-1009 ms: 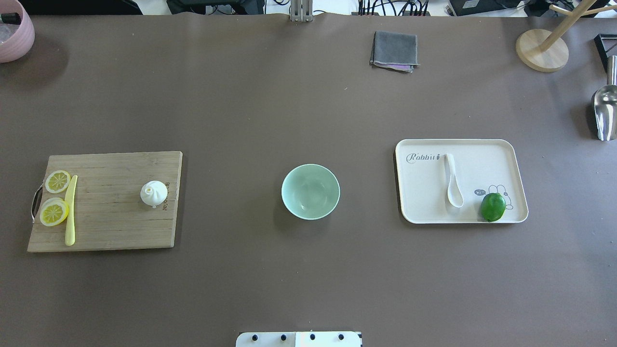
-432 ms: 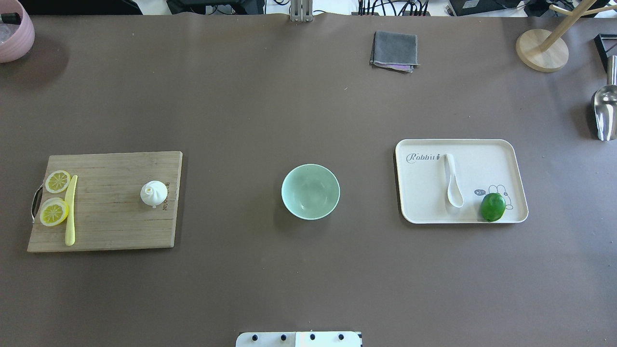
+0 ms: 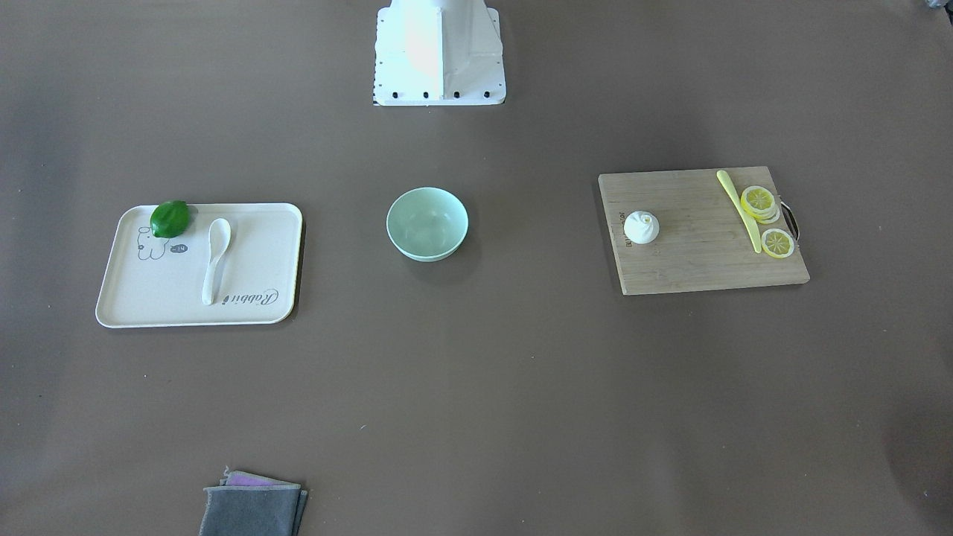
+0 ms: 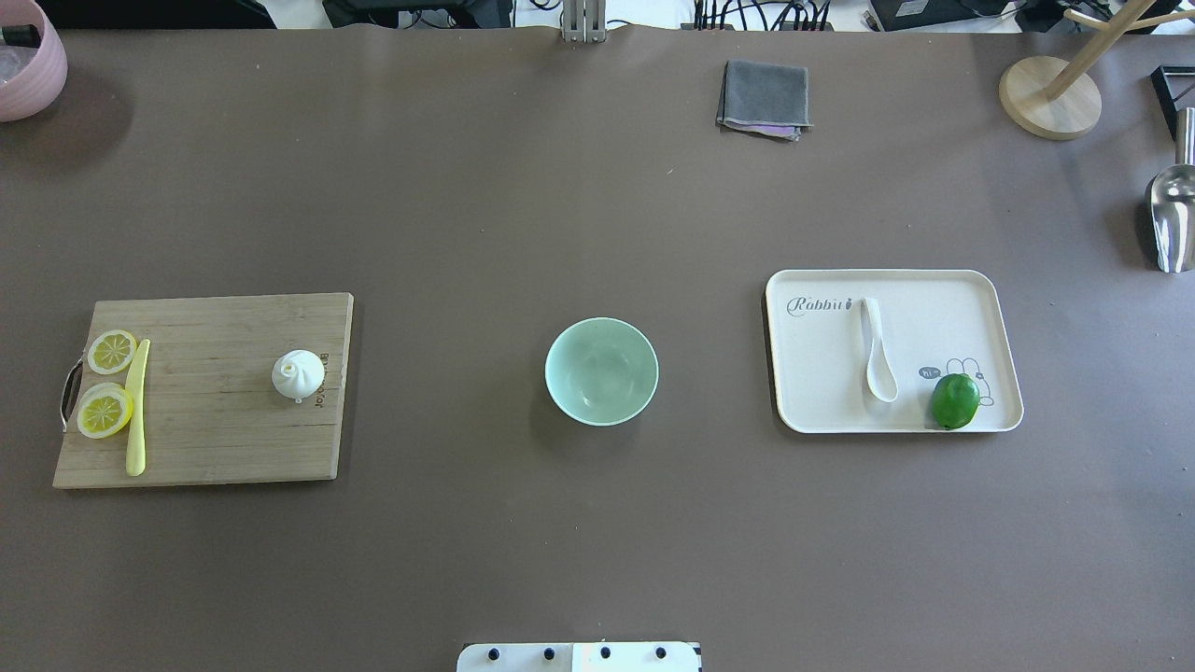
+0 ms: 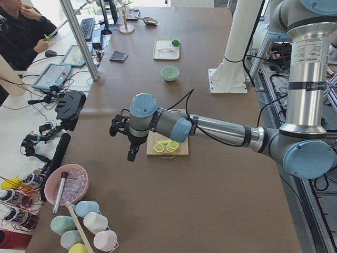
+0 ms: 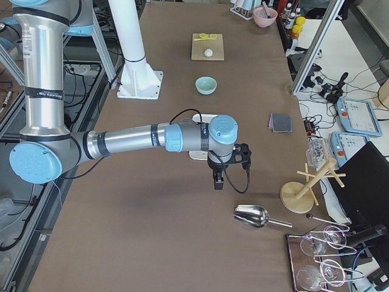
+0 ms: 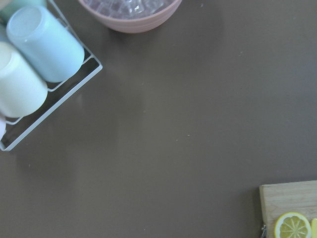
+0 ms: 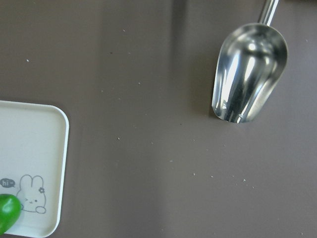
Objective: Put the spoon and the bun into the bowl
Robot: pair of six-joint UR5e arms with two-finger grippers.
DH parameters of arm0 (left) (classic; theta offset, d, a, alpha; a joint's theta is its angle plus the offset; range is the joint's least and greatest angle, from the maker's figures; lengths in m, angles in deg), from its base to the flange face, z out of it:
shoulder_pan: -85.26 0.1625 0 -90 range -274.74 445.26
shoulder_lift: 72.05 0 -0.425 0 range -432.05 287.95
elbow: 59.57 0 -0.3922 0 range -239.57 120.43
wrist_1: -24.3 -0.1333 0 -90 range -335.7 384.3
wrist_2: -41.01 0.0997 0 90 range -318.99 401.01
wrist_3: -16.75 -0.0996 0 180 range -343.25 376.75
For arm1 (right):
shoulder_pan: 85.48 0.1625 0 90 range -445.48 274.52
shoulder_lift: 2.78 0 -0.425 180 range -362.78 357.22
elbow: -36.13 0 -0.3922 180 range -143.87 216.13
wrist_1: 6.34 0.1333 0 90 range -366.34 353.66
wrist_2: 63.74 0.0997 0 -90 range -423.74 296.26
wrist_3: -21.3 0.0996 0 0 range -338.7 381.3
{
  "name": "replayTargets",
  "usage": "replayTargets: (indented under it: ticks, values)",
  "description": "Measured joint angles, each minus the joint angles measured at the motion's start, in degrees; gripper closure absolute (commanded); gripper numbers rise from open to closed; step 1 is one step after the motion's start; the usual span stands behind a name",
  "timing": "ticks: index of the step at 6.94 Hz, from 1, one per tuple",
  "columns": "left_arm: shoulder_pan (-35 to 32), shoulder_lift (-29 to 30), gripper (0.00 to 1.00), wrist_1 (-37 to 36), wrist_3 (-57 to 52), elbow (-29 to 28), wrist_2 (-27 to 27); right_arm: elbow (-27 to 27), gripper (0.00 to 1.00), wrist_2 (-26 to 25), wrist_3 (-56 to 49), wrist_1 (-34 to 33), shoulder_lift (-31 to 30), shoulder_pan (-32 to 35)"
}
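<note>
The glossy white spoon (image 4: 878, 359) is laid flat on the cream tray (image 4: 971, 289) near the right end effector (image 6: 218, 181), with a round green lime (image 4: 954, 400) near its scoop. The pleated bun (image 4: 298, 374) is sat on the wooden board (image 4: 215, 420) near the left end effector (image 5: 132, 155). The smooth mint bowl (image 4: 601, 371) is set between tray and board. Apart or together can't be told for either end effector.

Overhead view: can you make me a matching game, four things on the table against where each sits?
Things:
1. spoon
2. bun
3. bowl
4. grey cloth

Places:
A. on the wooden board
B. alone on the bare table, in the middle
C. near the table's far edge
D. on the cream tray, beside the lime

Pairs: 1-D, 2-A, 3-B, 4-C
</note>
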Motion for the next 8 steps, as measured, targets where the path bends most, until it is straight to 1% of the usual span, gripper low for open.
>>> replayTargets:
  ticks: [1,2,3,4,5,6,7,8]
  values:
    - [5.16,0.77,0.02,7.39,2.51,0.22,0.2,-0.92,0.0,0.01,-0.02,0.42,1.81,-1.82]
    - [10.03,2.09,0.02,12.76,8.58,0.22,0.16,-1.23,0.0,0.05,-0.05,2.3,2.53,-4.2]
    - [14.75,4.52,0.02,15.02,14.18,0.09,0.18,-1.2,0.0,0.05,0.47,6.53,2.36,-6.33]
    - [18.9,6.86,0.02,15.72,17.15,-0.06,1.15,-1.22,0.0,0.22,2.98,10.73,2.01,-8.21]
    - [22.91,8.28,0.02,15.96,20.08,0.14,3.31,-1.21,0.0,-0.12,9.81,14.89,2.59,-11.42]
    - [27.51,8.94,0.02,16.12,23.61,0.79,7.48,-1.08,0.0,-1.78,19.02,18.35,3.89,-15.15]
    - [32.42,9.32,0.02,16.14,26.44,1.44,12.82,-1.03,0.0,-3.72,25.56,20.19,4.85,-18.26]
    - [36.6,9.45,0.02,16.17,28.88,1.77,16.09,-1.02,0.0,-4.71,28.78,20.95,5.48,-20.77]
